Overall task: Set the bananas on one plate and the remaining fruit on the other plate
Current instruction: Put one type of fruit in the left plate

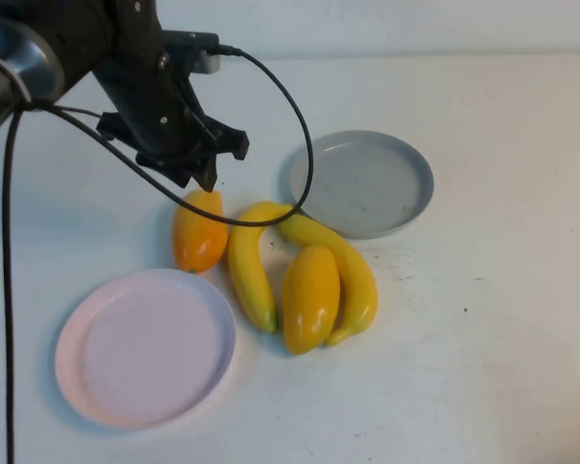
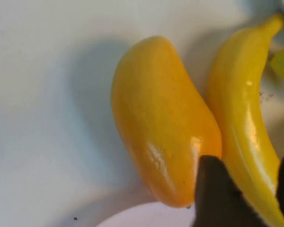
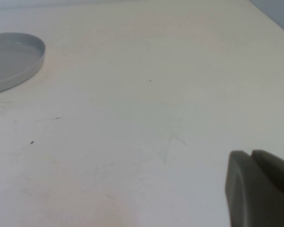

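Left gripper [image 1: 198,159] hovers open above 1 mango [image 1: 199,230] beside the pink plate [image 1: 145,348]; right gripper [image 3: 260,189] closed, low over the worktop [image 3: 146,118].

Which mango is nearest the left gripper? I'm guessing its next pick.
The mango beside the pink plate, directly under the left gripper. The other mango lies between the bananas. The right gripper hangs apart over bare table.

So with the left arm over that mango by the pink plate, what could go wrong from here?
The left tool hovers over the left mango, which seems to touch a banana; closing could nudge or pinch that banana. The smooth, rounded mango may slip. The pink plate lies close, so a drop could land on its rim. The right tool sits apart over bare table.
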